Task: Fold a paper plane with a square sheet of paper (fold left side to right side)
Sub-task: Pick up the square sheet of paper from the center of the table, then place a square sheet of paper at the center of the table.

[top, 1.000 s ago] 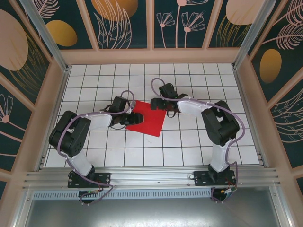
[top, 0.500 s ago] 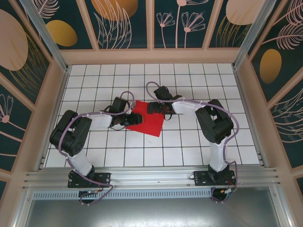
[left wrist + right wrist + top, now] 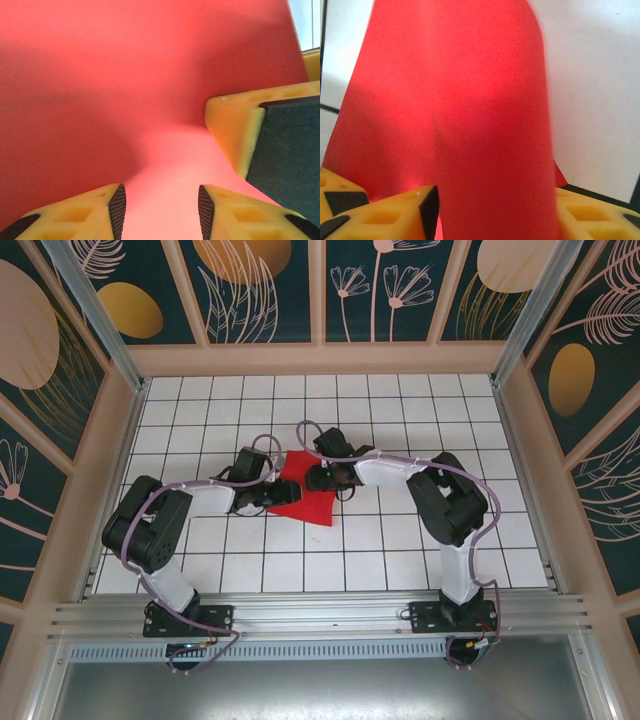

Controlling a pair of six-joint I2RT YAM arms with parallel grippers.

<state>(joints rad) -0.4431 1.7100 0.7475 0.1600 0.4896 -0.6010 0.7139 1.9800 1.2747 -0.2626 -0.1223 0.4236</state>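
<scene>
The square sheet of paper (image 3: 303,502) is bright red and lies mid-table between both grippers, its right part humped up. My left gripper (image 3: 268,496) rests on the sheet's left edge. In the left wrist view its jaws (image 3: 162,205) stand apart, and the red sheet (image 3: 125,75) runs flat between them and rises beyond. One yellow finger (image 3: 235,130) of the right gripper shows there, close by. My right gripper (image 3: 322,478) sits on the sheet's upper right part. In the right wrist view a raised ridge of the sheet (image 3: 485,125) spans the gap between its half-closed jaws (image 3: 495,210).
The white grid table (image 3: 400,540) stretches out around the paper. Wooden frame walls with patterned panels (image 3: 120,440) close in the left, right and back. An aluminium rail (image 3: 320,615) carrying both arm bases runs along the near edge.
My right gripper has slid left over the sheet and narrowed its jaws, bunching the paper's right side into a ridge. The sheet looks narrower. The left gripper has hardly moved.
</scene>
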